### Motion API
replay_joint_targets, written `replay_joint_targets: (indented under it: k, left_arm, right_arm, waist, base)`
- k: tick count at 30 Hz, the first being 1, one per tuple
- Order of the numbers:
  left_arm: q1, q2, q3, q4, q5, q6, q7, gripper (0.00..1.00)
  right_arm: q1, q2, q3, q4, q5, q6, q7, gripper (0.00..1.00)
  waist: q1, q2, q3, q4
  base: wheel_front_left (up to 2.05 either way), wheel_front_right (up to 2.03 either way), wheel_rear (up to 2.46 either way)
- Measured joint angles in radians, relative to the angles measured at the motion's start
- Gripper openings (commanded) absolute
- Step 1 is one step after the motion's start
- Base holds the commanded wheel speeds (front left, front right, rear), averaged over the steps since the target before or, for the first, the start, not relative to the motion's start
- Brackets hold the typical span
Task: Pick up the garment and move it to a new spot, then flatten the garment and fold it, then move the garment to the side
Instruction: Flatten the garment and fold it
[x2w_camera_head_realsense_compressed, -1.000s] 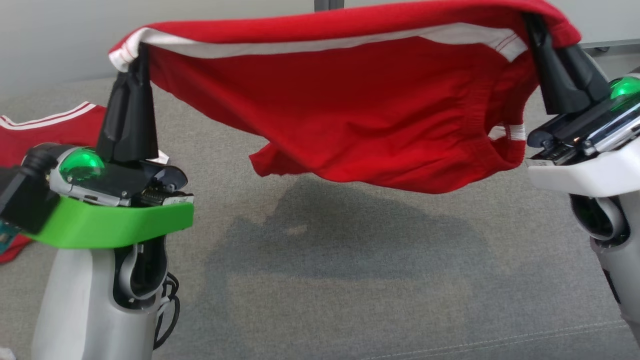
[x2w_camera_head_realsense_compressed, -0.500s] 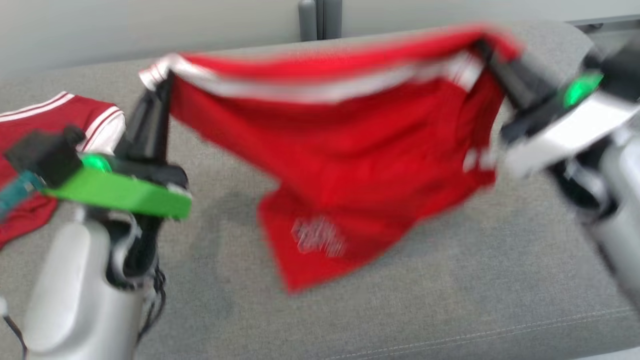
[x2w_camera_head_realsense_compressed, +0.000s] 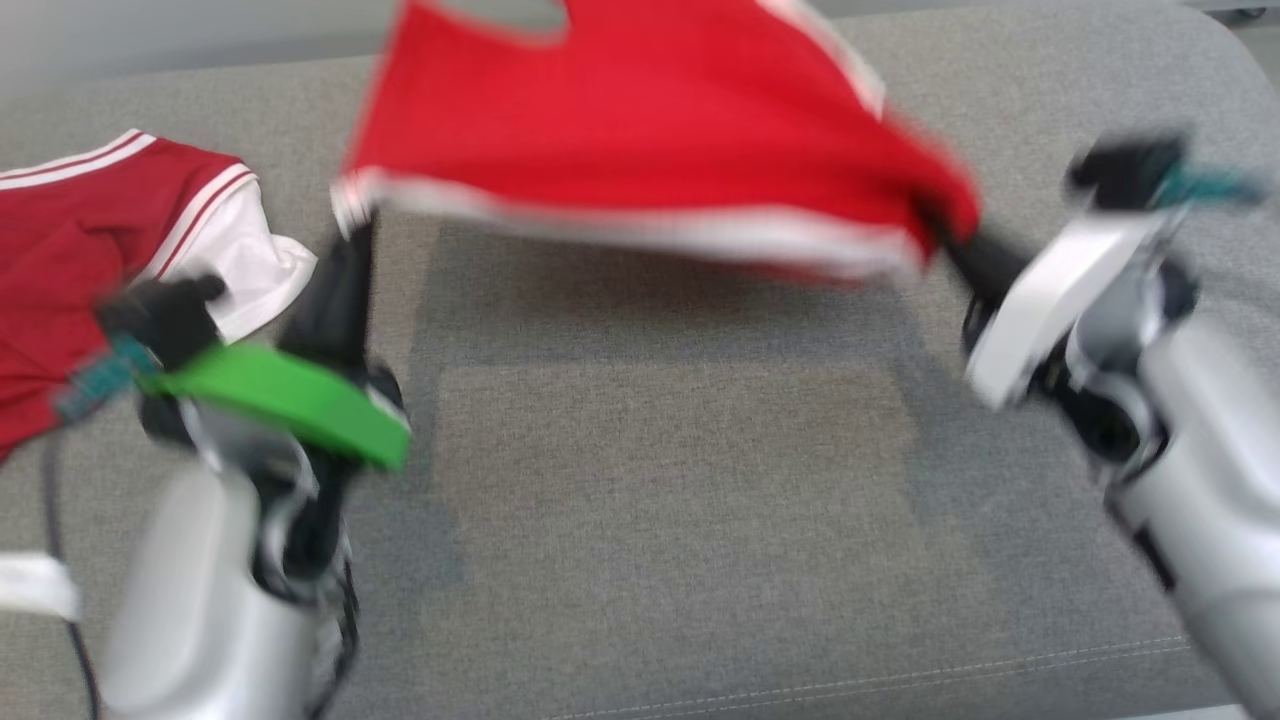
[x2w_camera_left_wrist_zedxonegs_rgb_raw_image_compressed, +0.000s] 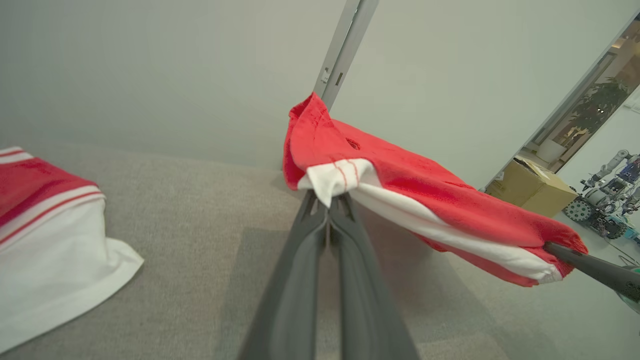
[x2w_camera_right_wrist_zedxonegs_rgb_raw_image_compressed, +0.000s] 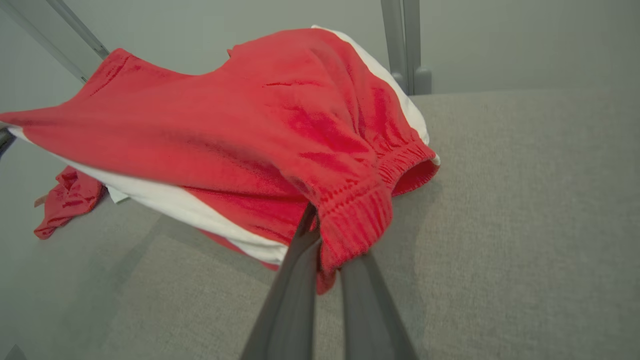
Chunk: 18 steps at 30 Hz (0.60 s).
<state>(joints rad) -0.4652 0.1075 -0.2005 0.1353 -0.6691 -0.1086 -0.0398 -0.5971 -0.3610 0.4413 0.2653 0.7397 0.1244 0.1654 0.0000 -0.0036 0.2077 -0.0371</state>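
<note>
Left pincer (x2w_camera_left_wrist_zedxonegs_rgb_raw_image_compressed: 327, 205) clamped shut on the white-striped corner of the red fabric shorts (x2w_camera_head_realsense_compressed: 640, 130). My right pincer (x2w_camera_right_wrist_zedxonegs_rgb_raw_image_compressed: 325, 240) is clamped on the elastic waistband end. Shorts are stretched between both, held up over the grey upholstered worktop (x2w_camera_head_realsense_compressed: 650, 480). Head view blurred. A second red-and-white garment (x2w_camera_head_realsense_compressed: 90, 240) lies at my left.

Red shorts (x2w_camera_head_realsense_compressed: 640, 130) with white side stripe; grey cushion (x2w_camera_head_realsense_compressed: 650, 480); dark pincers.
</note>
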Motion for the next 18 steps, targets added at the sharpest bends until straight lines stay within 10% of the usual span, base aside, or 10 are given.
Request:
replay_joint_targets:
  k: [18]
  left_arm:
    - [0.219,-0.052,-0.085,0.224,-0.017,-0.003,-0.096,0.0]
  right_arm:
    - [0.094,-0.05,0.237,0.055,0.106,0.0,0.084,0.0]
  waist:
    - [0.0,0.0,0.066,0.022]
  base:
    - [0.0,0.0,0.0]
